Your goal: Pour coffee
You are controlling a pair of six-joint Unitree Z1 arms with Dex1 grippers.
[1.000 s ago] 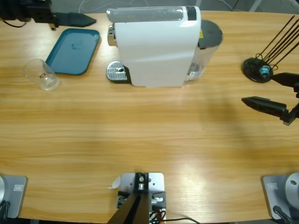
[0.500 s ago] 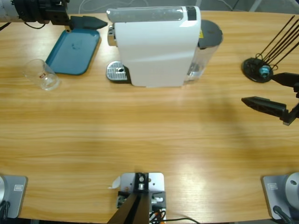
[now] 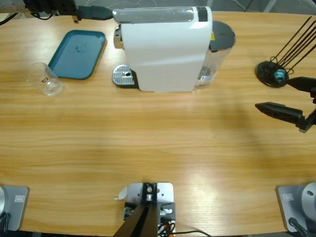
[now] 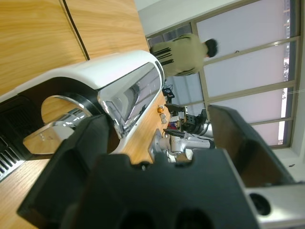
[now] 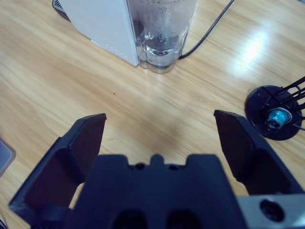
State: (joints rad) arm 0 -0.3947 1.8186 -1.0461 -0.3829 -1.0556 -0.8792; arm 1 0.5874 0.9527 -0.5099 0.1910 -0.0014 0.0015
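The large white boxy coffee machine (image 3: pixel 165 49) stood at the table's far side. The left gripper (image 3: pixel 106 13) hung just beside its top near the spout end, jaws spread wide and empty. The right gripper (image 3: pixel 281 97) hovered well apart past its water tank end, jaws wide and empty. A clear glass tumbler (image 3: pixel 44 78) lay beside the teal plastic tray (image 3: pixel 79 53); no coffee was discernible.

1. The left tool (image 4: pixel 157 138) has two broad matte-black jaws on a black moulded body.
2. A silver-grey plate with a round hole edges its base.
3. The right tool (image 5: pixel 159 138) looks alike.
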